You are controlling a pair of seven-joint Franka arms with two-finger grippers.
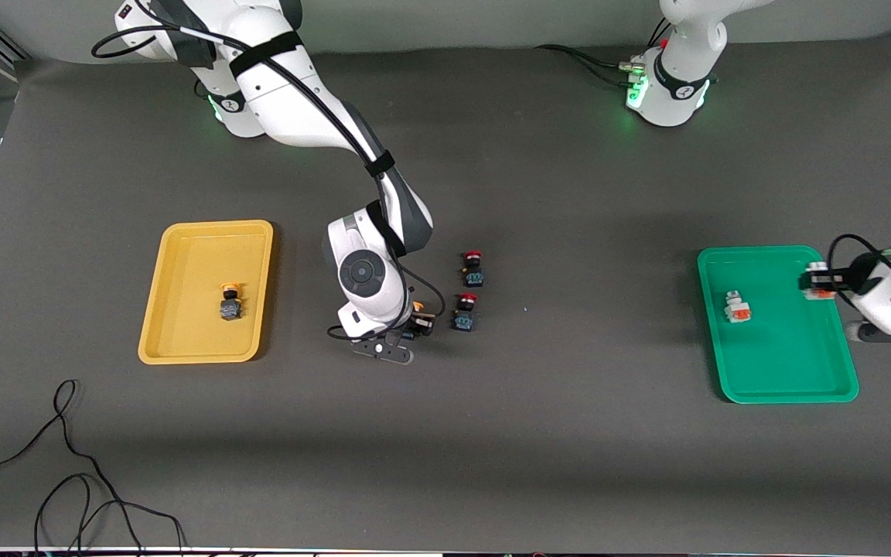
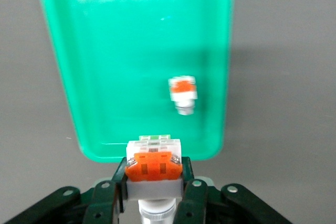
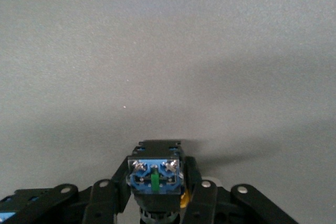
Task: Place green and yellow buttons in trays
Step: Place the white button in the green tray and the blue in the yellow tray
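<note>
The yellow tray lies toward the right arm's end and holds one yellow-capped dark button. My right gripper is shut on a second yellow-capped dark button, low over the bare table between the yellow tray and two red-capped buttons. The green tray lies toward the left arm's end and holds one white button with an orange block, also seen in the left wrist view. My left gripper is shut on another white and orange button over the rim of the green tray.
Two red-capped dark buttons stand on the table close to my right gripper. A loose black cable lies near the table's front corner at the right arm's end.
</note>
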